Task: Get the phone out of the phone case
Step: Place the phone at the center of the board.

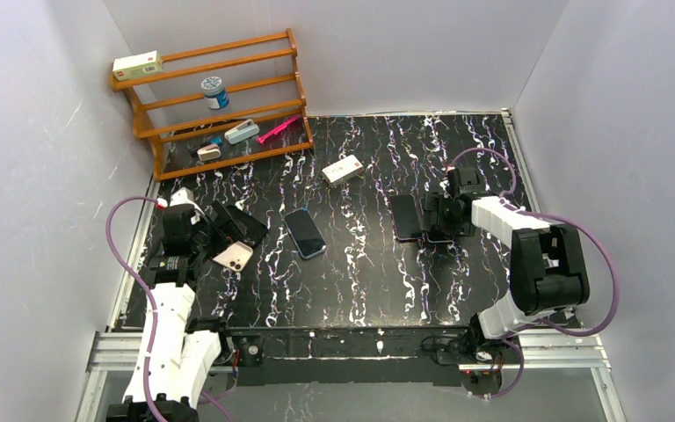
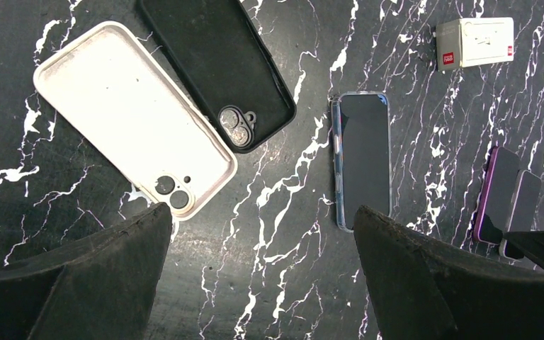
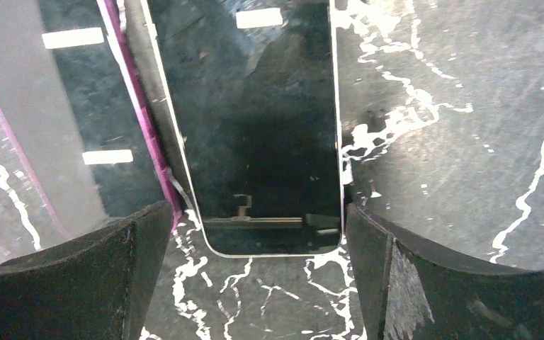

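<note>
Lying screen-up on the marbled black table (image 1: pixel 360 290), the phone (image 3: pixel 262 127) sits right of centre with its near end between the fingers of the right gripper (image 3: pixel 255 237). The jaws are spread wide and touch nothing. A purple-rimmed case (image 2: pixel 497 191) lies just beside the phone along one long edge. Whether the phone's edge rests on that rim, and whether the case is empty, cannot be read. The left gripper (image 2: pixel 262 219) hovers spread over bare table, holding nothing, between a beige case (image 2: pixel 124 113) and a second phone in a clear case (image 2: pixel 363 159). A black case (image 2: pixel 216 60) lies just beside the beige one. Risk, as judged: the finger on the case side stands close to the purple rim, so closing could pinch rim and phone together and drag the case along. Glossy glass and thin edges also invite a slip if the pads land high.
</note>
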Robot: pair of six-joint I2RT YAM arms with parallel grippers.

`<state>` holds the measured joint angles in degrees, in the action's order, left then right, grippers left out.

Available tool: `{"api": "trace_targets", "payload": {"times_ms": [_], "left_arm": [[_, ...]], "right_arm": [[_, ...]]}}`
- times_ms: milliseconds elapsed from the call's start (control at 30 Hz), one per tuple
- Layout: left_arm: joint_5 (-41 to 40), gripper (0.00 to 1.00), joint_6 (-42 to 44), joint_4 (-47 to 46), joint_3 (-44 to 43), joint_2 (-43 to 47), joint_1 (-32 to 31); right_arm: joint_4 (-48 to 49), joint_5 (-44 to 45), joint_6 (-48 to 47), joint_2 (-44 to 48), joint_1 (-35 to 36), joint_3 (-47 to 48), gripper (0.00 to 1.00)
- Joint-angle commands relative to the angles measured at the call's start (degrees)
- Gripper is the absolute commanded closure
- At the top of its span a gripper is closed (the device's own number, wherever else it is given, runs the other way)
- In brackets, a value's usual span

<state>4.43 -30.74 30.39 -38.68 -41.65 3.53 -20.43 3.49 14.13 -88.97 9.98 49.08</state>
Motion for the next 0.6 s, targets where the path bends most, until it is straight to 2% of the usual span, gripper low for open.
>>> {"api": "trace_targets", "payload": {"times_ms": [0, 133, 233, 433, 567], "left_arm": [[2.46, 0.02, 1.24, -0.2, 0.53, 0.35, 0.07], [6.6, 0.02, 1.87, -1.53, 0.97, -1.32, 0.05], [9.28, 0.02, 2.18, -1.73, 0.71, -3.35, -0.02], [10.06, 0.02, 1.88, -2.16, 1.13, -3.97, -0.01], [9.82, 0.02, 1.83, -2.18, 1.33, -3.68, -0.05]], "right_arm": [[0.53, -8.11, 0.91, 4.88, -0.05, 2.3, 0.01], [5.09, -15.68, 3.27, 10.11, 0.61, -0.46, 0.01], [9.84, -18.03, 5.41, 12.69, 4.6, -3.02, 0.01], [23.06, -16.3, 11.32, 12.23, 17.01, -8.18, 0.01], [28.45, -9.34, 12.45, 7.75, 28.63, -7.68, 0.01]]}}
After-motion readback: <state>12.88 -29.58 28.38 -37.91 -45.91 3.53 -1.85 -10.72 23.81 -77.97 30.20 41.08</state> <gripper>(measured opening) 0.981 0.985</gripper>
